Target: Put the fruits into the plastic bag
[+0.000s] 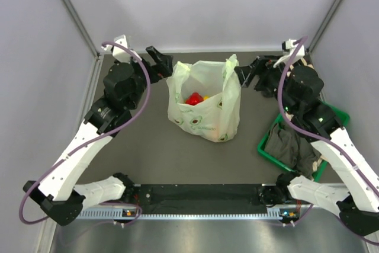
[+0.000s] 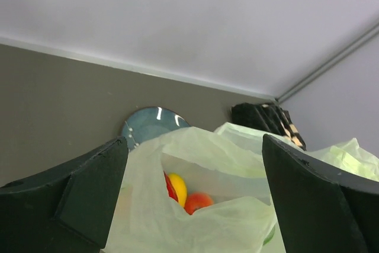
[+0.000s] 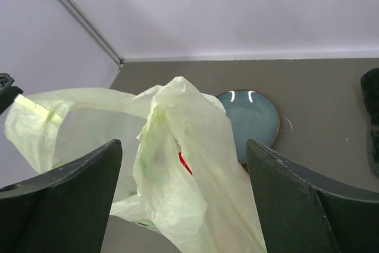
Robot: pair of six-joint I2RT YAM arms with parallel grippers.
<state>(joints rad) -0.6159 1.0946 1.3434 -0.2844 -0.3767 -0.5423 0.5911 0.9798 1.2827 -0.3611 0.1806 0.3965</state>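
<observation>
The pale green plastic bag (image 1: 205, 102) with avocado prints stands open at the middle back of the table. Inside it I see a red fruit (image 1: 193, 99) and a yellow piece (image 1: 205, 97); the left wrist view shows a yellow fruit (image 2: 177, 188) and an orange-red one (image 2: 198, 201) in the bag (image 2: 195, 217). My left gripper (image 1: 161, 63) is open just left of the bag's left handle. My right gripper (image 1: 247, 74) is open beside the right handle (image 3: 183, 146), with the handle just left of its fingers and not clamped.
A blue-grey plate (image 3: 251, 119) lies behind the bag near the back wall, also in the left wrist view (image 2: 151, 125). A green basket (image 1: 296, 140) with dark clothes stands at the right. Walls close the back and sides.
</observation>
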